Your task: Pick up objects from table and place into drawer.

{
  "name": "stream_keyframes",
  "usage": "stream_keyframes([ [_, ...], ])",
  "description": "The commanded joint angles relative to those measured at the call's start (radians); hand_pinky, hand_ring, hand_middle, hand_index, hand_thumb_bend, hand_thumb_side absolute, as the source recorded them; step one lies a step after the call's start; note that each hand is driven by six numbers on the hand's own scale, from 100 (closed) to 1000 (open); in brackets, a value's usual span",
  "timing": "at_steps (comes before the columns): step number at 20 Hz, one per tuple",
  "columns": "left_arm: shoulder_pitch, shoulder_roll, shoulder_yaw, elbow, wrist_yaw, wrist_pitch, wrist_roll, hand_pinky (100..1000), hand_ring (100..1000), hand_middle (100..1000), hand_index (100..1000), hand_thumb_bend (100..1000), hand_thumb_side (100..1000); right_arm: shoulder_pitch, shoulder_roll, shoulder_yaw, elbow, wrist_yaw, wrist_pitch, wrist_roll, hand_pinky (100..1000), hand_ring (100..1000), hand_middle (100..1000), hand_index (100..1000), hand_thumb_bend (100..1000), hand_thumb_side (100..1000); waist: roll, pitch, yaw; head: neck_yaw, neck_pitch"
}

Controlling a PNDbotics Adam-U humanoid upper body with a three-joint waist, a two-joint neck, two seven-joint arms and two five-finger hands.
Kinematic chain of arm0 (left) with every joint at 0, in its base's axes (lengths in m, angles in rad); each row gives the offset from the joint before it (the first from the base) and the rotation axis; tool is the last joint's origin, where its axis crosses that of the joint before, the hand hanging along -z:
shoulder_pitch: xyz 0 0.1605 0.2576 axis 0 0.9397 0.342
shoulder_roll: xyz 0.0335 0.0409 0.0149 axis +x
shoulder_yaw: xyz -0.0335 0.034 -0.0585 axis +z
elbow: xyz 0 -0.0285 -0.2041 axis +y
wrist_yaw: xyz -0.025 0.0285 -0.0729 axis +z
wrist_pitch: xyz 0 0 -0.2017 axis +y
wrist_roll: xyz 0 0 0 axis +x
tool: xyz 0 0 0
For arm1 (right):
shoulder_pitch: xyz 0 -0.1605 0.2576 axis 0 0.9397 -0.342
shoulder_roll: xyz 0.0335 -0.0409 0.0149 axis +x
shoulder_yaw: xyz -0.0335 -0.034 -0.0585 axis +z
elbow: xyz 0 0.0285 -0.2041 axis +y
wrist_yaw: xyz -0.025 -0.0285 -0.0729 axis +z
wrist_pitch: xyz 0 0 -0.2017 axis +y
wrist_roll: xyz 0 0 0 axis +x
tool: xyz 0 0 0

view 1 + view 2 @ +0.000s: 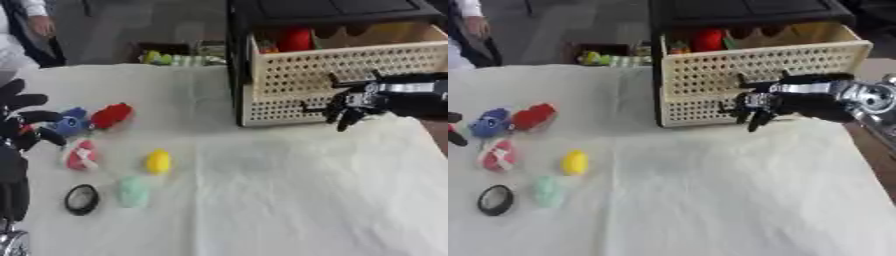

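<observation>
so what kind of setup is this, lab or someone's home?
Likely a lab or demo bench, not a home: a cloth-covered table with small toys laid out, such as a yellow toy, a perforated drawer pulled open, and a person standing at the far edge.

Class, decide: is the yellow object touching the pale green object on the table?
Apart. The left eye view shows white cloth between the yellow object and the pale green object.

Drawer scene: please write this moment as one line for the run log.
right robot hand: empty, fingers relaxed, at drawer front | left robot hand: open beside toys | drawer: open, red item inside | table: yellow toy waiting
</observation>
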Motion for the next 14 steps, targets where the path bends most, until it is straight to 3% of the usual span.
stream_keyframes([
  [1,-0.007,0.006,-0.001,-0.014,-0.004,0.000,-0.005,411,598,641,837,109,1000,-0.023,-0.016,-0.014,-0.009,0.003,-0.010,0.007,862,747,754,835,100,1000,-0.003,-0.016,0.000,0.000,-0.012],
  [14,-0.008,-0.001,-0.004,-0.014,-0.003,0.004,-0.018,412,599,638,835,111,1000,-0.072,0.014,-0.020,0.046,0.029,-0.019,0.004,839,722,726,827,100,1000,-0.006,-0.008,0.003,-0.001,-0.024],
])
